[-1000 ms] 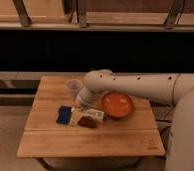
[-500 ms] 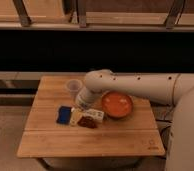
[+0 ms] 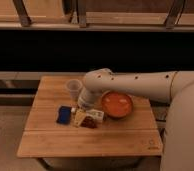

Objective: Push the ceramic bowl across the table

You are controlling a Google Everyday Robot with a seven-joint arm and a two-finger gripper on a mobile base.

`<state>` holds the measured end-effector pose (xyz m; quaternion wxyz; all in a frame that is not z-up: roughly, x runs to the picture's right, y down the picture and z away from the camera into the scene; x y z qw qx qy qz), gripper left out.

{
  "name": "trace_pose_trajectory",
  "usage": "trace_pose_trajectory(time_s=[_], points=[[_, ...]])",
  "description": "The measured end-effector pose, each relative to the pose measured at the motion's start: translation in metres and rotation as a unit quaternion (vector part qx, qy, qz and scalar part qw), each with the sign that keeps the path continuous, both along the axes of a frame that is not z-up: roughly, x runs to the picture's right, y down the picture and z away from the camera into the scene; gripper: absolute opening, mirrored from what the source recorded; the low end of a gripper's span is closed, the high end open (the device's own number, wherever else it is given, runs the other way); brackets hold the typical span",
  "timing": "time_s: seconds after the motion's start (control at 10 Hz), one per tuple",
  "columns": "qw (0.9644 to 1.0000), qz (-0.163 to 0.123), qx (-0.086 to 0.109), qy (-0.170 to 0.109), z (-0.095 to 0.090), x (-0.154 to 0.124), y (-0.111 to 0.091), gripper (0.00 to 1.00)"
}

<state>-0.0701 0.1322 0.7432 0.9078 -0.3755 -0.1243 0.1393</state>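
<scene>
The orange ceramic bowl (image 3: pixel 116 104) sits on the right half of the light-wood table (image 3: pixel 90 137), upright, glossy inside. My white arm reaches in from the right over the bowl's far rim. The gripper (image 3: pixel 86 102) hangs down at the arm's end just left of the bowl, close to its left rim, between the bowl and the clear cup (image 3: pixel 73 89). Whether it touches the bowl does not show.
A blue packet (image 3: pixel 64 114) and a brown-and-white snack packet (image 3: pixel 88 118) lie just in front of the gripper. A dark logo mark (image 3: pixel 151 144) is at the table's front right corner. A dark wall and rail run behind the table.
</scene>
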Motion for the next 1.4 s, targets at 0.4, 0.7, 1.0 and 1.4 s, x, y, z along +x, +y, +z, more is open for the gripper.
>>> trace_pose_trajectory(time_s=[0.4,0.7,1.0,1.4], points=[[0.9943,-0.049,-0.028,0.09,0.021,0.065,0.0,0.8],[0.9958,-0.034,-0.052,0.067,0.038,0.054,0.011,0.8],[0.9985,-0.029,-0.047,0.0,0.056,0.042,0.016,0.8],[0.9946,-0.06,-0.038,-0.077,0.076,0.046,0.016,0.8]])
